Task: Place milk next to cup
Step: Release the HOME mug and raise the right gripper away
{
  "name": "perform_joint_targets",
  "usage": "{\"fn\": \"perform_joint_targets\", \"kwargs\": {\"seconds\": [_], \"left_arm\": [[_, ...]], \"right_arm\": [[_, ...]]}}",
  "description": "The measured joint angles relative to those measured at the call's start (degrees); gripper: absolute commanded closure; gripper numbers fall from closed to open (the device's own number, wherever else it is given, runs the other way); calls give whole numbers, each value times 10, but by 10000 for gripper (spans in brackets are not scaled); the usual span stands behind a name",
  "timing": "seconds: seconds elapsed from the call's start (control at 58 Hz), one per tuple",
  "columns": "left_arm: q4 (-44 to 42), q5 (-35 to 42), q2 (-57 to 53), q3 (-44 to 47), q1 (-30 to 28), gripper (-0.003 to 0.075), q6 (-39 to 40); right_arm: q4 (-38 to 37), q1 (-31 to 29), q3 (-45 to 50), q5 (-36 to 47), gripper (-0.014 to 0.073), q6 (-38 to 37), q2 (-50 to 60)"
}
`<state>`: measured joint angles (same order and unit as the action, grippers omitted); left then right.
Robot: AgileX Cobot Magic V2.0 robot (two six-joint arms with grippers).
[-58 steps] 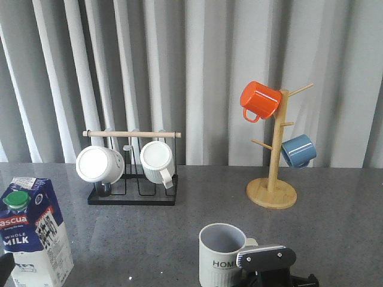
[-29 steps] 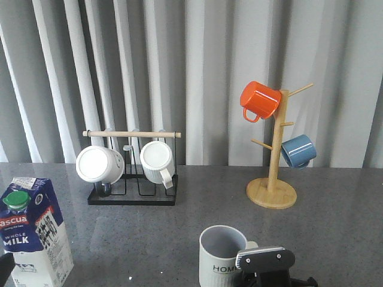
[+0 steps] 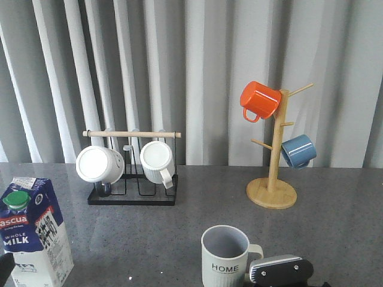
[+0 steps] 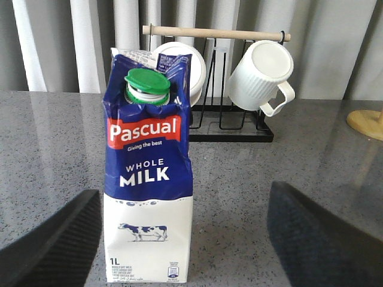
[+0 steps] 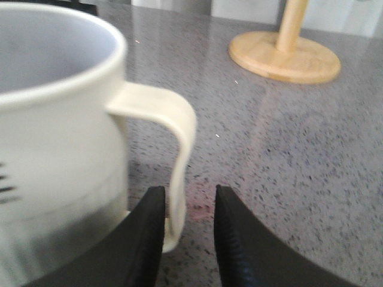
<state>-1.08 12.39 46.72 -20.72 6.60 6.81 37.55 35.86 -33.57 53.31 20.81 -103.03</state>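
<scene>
Front: milk [image 3: 33,230] upright at near left corner of grey counter [image 3: 149,227], cup [image 3: 225,256] well apart at near middle, right end effector [image 3: 280,270] just beside its handle.

Left wrist: left end effector [image 4: 185,239] spread wide, released, milk [image 4: 149,170] standing between fingers, not touched.

Right wrist: fingers [image 5: 146,239] parted either side of cup handle [image 5: 173,149], not clamped.
</scene>
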Motion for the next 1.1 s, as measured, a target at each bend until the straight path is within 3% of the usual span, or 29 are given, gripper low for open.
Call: {"fn": "perform_joint_targets", "kwargs": {"seconds": [0.138, 0.414, 0.586, 0.759, 1.103], "left_arm": [[0, 0, 0, 0, 0, 161, 0], [0, 0, 0, 0, 0, 161, 0], [0, 0, 0, 0, 0, 161, 0], [0, 0, 0, 0, 0, 161, 0], [0, 0, 0, 0, 0, 161, 0]], "right_arm": [[-53, 0, 25, 8, 369, -8, 46], [-63, 0, 72, 1, 365, -18, 152], [-125, -17, 94, -81, 363, 25, 240], [-239, -106, 94, -210, 363, -19, 326], [-498, -358, 96, -303, 363, -299, 496]]}}
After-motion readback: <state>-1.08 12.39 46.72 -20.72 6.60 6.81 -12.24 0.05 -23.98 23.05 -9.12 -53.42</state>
